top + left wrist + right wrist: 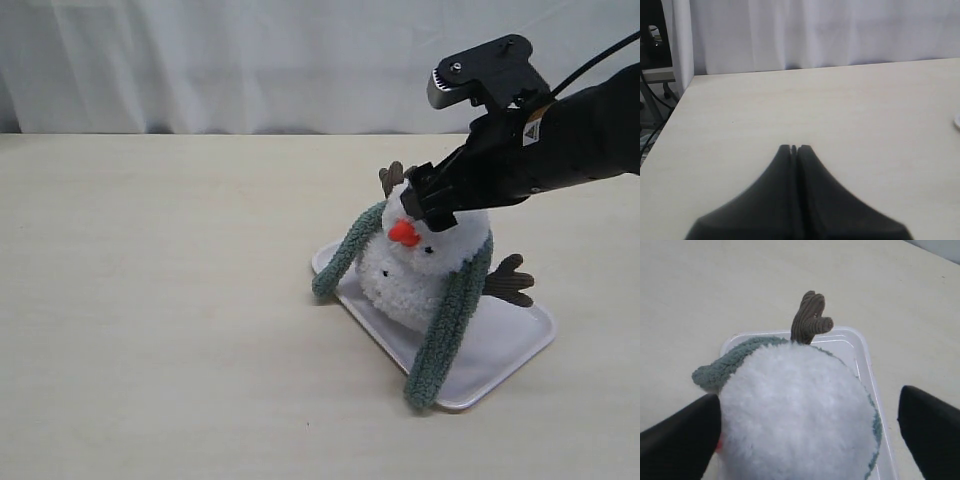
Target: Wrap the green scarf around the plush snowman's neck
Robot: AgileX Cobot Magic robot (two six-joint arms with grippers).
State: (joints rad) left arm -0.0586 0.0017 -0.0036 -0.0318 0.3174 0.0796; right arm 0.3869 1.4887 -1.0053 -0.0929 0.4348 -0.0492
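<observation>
Two end effectors show. The right end effector (430, 205) sits at the head (800, 410) of the snowman (410, 275) with its fingers (685, 440) spread wide. One finger is against the white fluff by the orange nose (404, 233), and the other stands clear on the far side. The snowman sits on a white tray (515, 340) on the pale surface (150, 300), right of centre. The green scarf (450, 320) passes behind the snowman below its head. One end hangs down the front to the tray's near edge. The other trails off the left of the tray onto the surface. The left end effector (794, 147) hovers over bare surface, fingers pressed together and holding nothing.
</observation>
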